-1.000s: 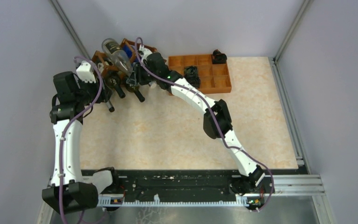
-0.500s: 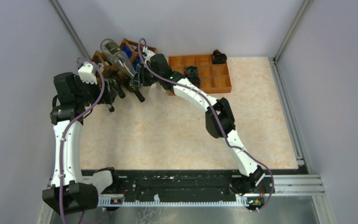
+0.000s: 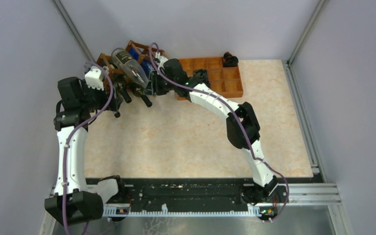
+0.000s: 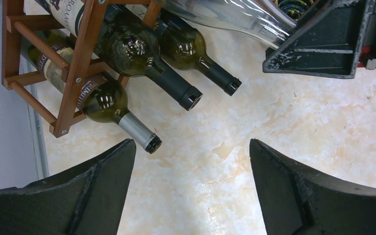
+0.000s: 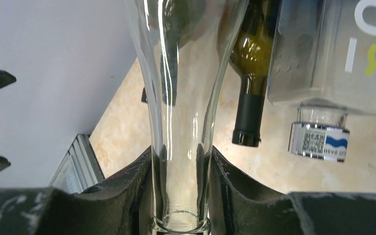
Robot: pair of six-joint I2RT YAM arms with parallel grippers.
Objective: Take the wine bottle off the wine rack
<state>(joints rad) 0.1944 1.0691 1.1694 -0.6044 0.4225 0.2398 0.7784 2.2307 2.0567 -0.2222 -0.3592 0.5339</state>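
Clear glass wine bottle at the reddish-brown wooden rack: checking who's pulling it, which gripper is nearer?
Right. The right gripper is shut on the neck of the clear glass wine bottle; the left gripper hangs open over the beige table, touching nothing.

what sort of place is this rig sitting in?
Most likely a lab robot cell, not a home or cellar: bare grey walls box in a marble-pattern tabletop, an aluminium rail edges the near side, and the wine rack and compartment tray look like staged props.

Orange-brown compartment tray (image 3: pixel 227 87) at far edge of beige marble worktop (image 3: pixel 176 142); one small black object (image 3: pixel 230 59) at its back-right corner, another (image 3: pixel 202 76) in the left cells.
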